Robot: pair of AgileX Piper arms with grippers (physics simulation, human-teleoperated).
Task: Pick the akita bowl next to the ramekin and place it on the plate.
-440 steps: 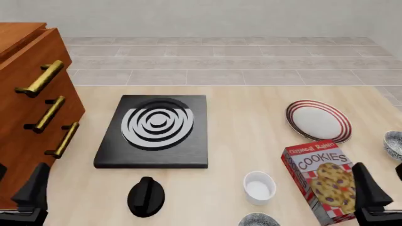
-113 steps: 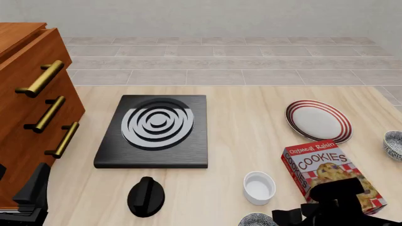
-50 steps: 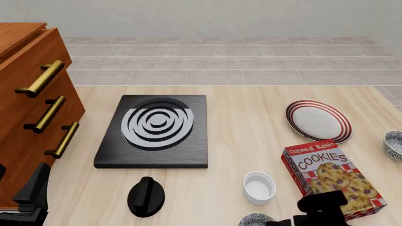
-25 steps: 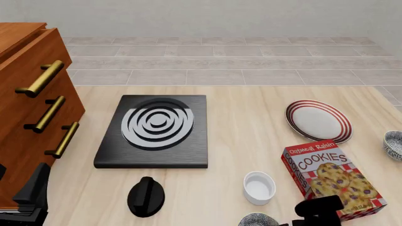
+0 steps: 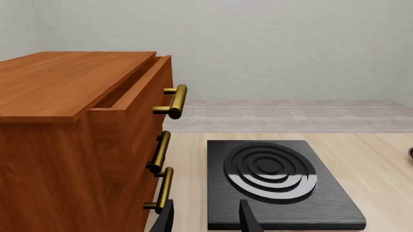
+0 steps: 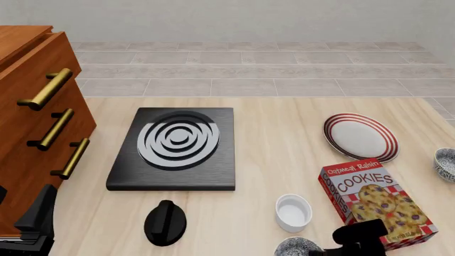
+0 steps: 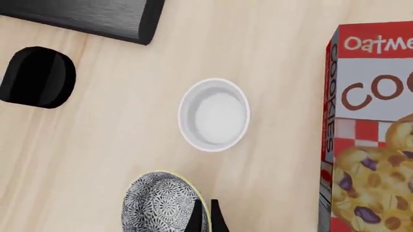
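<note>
Pale wood table lies under everything. The right gripper is seen with its fingers drawn almost together, pinched on the rim of the bowl, one inside the wall and one outside. The bowl sits at the near table edge, just beside the ramekin, with the box close on the other side.

A thin rim grip is judged likely to let the bowl tilt or slip once it is raised. The box stands between the bowl and the plate, so it could be clipped on a low carry, and the ramekin could be nudged.

The pinch is shown only in the right wrist view; in the front view it is cut off by the bottom edge. Only the front view shows the plate and a second bowl at the far right edge. The left gripper is shown idle with fingers apart.
</note>
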